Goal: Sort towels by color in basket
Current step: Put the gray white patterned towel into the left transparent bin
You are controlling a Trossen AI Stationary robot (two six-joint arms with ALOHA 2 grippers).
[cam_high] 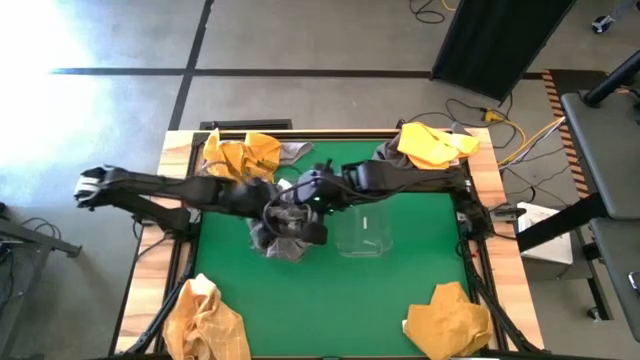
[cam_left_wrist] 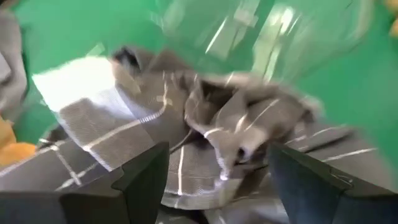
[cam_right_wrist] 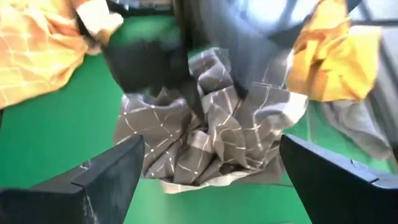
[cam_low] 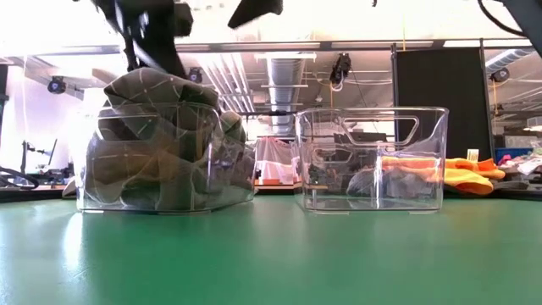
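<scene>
Two clear plastic bins side by side on the green tabletop (cam_high: 420, 260). Left bin (cam_low: 165, 161) crammed with grey towels (cam_low: 161, 135), soft crumpled cloth with thin pale grid lines, heaped above the rim. Right bin (cam_low: 371, 158) rectangular, rounded at the corners, with a handle cutout near the top; nothing seen inside it, only cloth showing through its walls from behind.

Four mustard-yellow towels in the high view, one toward each corner: far left (cam_high: 240, 155), far right (cam_high: 435, 143), near left (cam_high: 207, 322), near right (cam_high: 452, 320). All rumpled, checked with faint pale lines. Scraps of grey cloth beside both far ones; exact count of grey towels not clear from the heap.

Left gripper (cam_left_wrist: 217, 180) directly above the grey heap, fingers (cam_left_wrist: 144, 180) spread apart with nothing between them, folds of grey cloth just beyond the tips. Right gripper (cam_right_wrist: 211, 180) likewise over the same heap, fingers (cam_right_wrist: 112, 177) wide apart and gripping nothing, dark blurred shape of the other arm in front of the cloth.

Both arms meeting above the full bin in the high view.
</scene>
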